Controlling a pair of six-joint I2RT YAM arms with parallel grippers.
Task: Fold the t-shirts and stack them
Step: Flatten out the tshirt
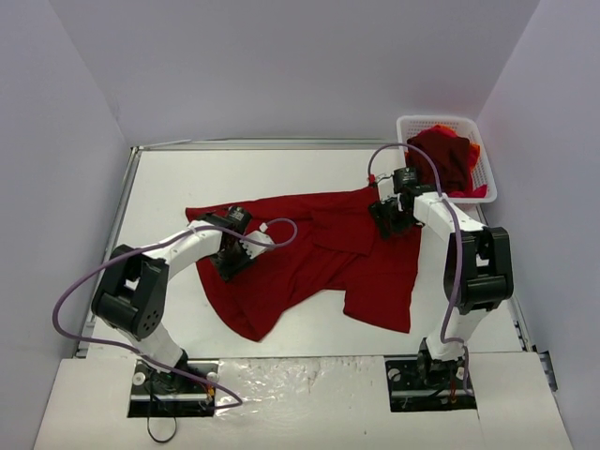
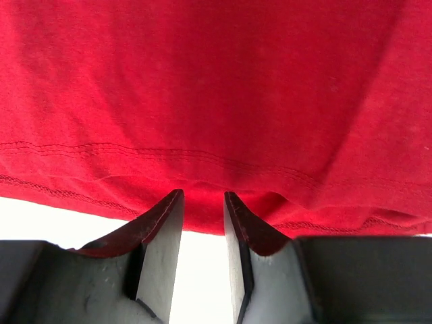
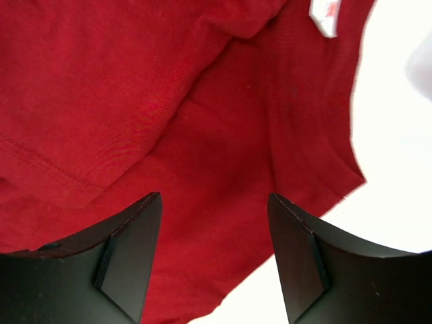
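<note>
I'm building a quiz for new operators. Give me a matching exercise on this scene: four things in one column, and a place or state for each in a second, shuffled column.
1. spread t-shirt
2. basket
3. left gripper
4. right gripper

A. far right corner of the table, holding heaped t-shirts
B. jaws wide apart over cloth, near a white label
C. lying unfolded across the table's middle
D. jaws narrowly apart at a stitched hem

Pairs: 1-C, 2-A, 3-D, 4-B

t-shirts [image 1: 448,155] in basket [image 1: 427,120] indistinct, white tag [image 3: 322,17] cropped
</note>
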